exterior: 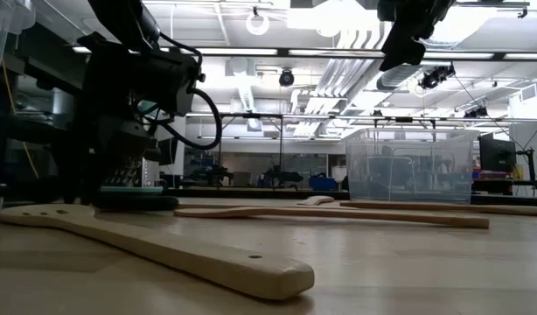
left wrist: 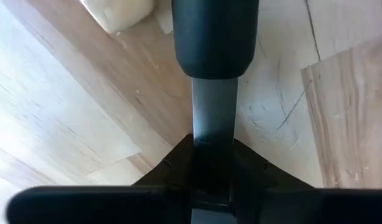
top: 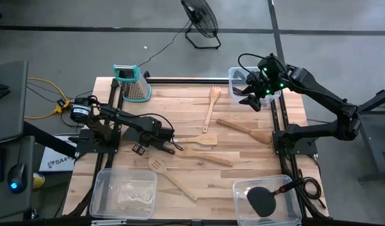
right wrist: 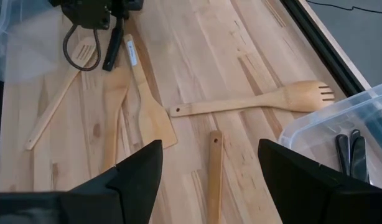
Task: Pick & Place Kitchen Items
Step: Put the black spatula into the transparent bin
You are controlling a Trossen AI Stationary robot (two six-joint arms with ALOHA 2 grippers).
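Note:
My left gripper (top: 166, 142) stands at the table's left middle, pointing down, shut on a black-handled tool (top: 175, 148). The tool's thick handle (left wrist: 214, 37) runs away from the fingers. Pale wooden utensils lie flat around it: a spatula (top: 202, 139), a slotted turner (top: 170, 174), a long spatula (top: 208, 157), a forked spoon (top: 212, 100) and another spatula (top: 244, 130). My right gripper (top: 251, 99) hangs open, high above the far right bin (top: 237, 80), with nothing between its fingers (right wrist: 141, 171). My left gripper pinches the tool's thin shank (left wrist: 214, 118) between its two fingers, just short of the thick black handle. The fingers come from above, pointing down, and lie across the tool. The handle (right wrist: 113, 50) lies low along the tabletop; whether it is clear of the wood, I cannot tell.
A metal grater (top: 133, 83) stands at the far left. A clear bin (top: 123, 191) sits near left. Another bin (top: 242, 188) near right holds a black turner (top: 263, 199). The far right bin holds thin black-handled tools (right wrist: 349, 149). A black frame rail (top: 277, 119) runs along the right.

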